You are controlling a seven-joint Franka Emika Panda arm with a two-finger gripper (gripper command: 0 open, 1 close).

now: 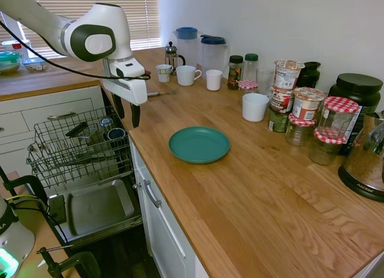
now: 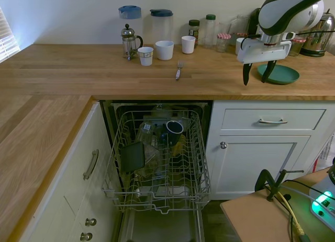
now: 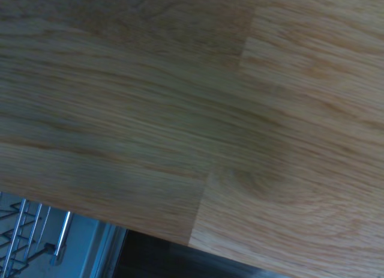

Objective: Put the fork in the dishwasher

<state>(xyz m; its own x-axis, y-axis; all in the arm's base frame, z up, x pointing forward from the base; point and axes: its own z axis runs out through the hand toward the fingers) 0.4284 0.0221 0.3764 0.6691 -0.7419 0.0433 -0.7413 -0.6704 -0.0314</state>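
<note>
In the second exterior view the dishwasher (image 2: 157,163) gapes at bottom centre with its rack pulled out, the fork (image 2: 179,70) lies flat on the worktop (image 2: 78,69) above it, and the gripper (image 2: 256,73) hangs empty, fingers spread, upper right beside the green plate (image 2: 285,75).

Bare worktop (image 2: 78,69) around the fork (image 2: 179,70), mugs (image 2: 164,49) just behind; dishwasher (image 2: 157,163) rack partly filled.

The fork (image 2: 179,70) lies on the counter (image 2: 78,69) before the mugs (image 2: 164,49), behind the dishwasher (image 2: 159,163) with its rack pulled out; the plate (image 2: 282,75) sits right
</note>
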